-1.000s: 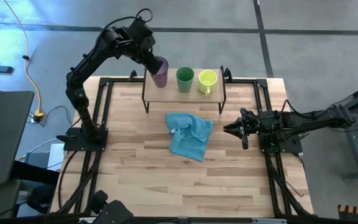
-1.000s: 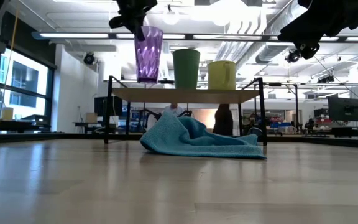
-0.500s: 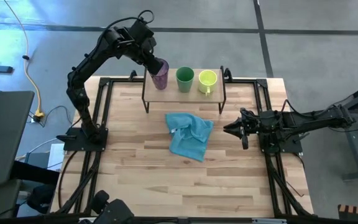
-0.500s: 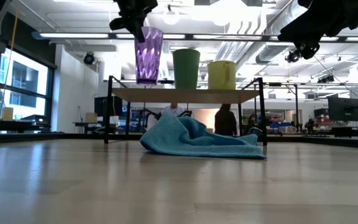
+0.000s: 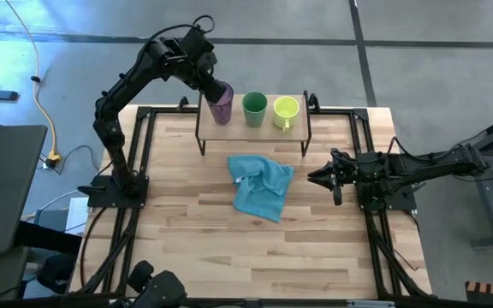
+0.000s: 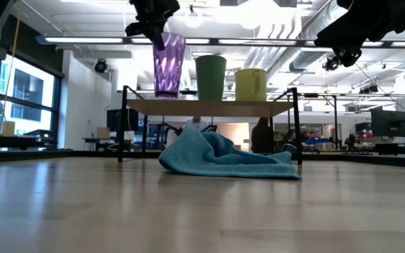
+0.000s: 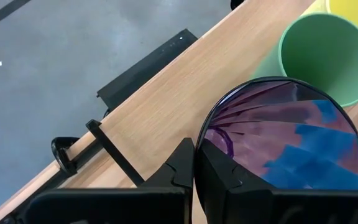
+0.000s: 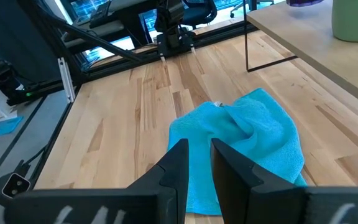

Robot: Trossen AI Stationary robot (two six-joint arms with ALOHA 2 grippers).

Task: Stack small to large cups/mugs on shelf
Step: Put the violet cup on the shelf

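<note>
Purple tumbler (image 7: pixel 288 140) rim pinched between left fingers (image 7: pixel 182 168) (on shelf (image 5: pixel 229 128))

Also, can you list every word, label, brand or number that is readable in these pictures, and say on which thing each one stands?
No readable text: none of the views shows a legible word, number or brand.
Purple tumbler, green cup, yellow mug: plain, no print.
Shelf and blue cloth: no label.
Screens and signs in the room behind the table: too small and blurred to read.
</note>
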